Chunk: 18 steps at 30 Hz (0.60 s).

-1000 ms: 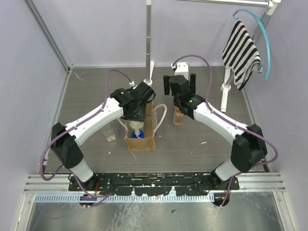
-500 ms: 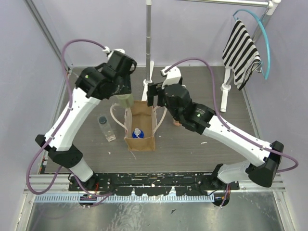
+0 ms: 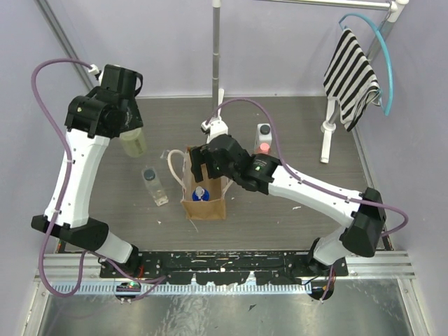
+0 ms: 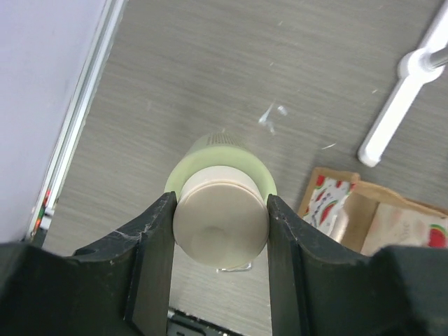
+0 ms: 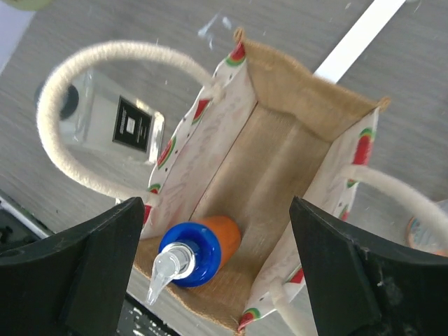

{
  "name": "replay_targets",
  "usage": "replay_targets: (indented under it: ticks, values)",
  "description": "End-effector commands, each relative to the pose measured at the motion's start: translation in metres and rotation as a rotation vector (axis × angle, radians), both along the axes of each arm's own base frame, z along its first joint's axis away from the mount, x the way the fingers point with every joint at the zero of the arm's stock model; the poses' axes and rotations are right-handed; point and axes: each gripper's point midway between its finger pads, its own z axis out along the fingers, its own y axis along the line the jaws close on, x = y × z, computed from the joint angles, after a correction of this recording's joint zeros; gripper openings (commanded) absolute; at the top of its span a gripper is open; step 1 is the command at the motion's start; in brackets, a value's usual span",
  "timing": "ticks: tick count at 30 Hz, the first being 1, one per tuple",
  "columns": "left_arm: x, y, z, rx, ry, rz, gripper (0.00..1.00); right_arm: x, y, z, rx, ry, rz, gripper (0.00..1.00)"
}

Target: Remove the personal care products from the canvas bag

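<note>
Canvas bag has the right gripper hanging right over its open mouth, fingers spread wide and nothing between them. Straight below, leaning in the near-left corner at the bottom, is a pump bottle with a blue collar, a clear nozzle and an orange body. As far as I can see it's the only thing left inside.

My guess is it's light, rigid plastic, smooth and round, so kinda slippery. The nozzle looks like the flimsy bit, so I wouldn't pinch that. I'd go for the blue collar or just under it on the body, with the fingers coming down along the bag's long side so they fit. The bag itself looks light with soft-ish walls, so it could tip or ride up with the bottle, and those loop handles look ready to snag a finger.

Over at the far left, the left gripper is clamped on the cap of a cream-capped bottle with a pale green body, held up off the table. A clear bottle with a dark cap stands just left of the bag, and a pinkish bottle stands to its far right.
</note>
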Motion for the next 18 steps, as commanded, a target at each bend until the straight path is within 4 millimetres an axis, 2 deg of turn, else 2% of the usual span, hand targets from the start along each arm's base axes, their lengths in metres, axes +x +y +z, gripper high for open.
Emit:
replay_targets:
  ticks: [1,6,13,18]
  values:
    - [0.016,0.001,-0.022,-0.033,-0.006,-0.012,0.01,-0.02,0.021,-0.01,0.02,0.124,0.067,0.91]
    - [0.024,0.002,-0.068,-0.069,0.055,0.002,0.0,-0.04,0.025,-0.049,-0.08,0.221,0.087,0.91]
    - [0.024,0.01,-0.095,-0.059,0.086,0.033,0.0,-0.057,0.022,-0.102,-0.203,0.318,0.08,0.9]
    - [0.023,0.003,-0.116,-0.089,0.116,0.019,0.03,-0.061,0.024,-0.122,-0.237,0.349,0.082,0.74]
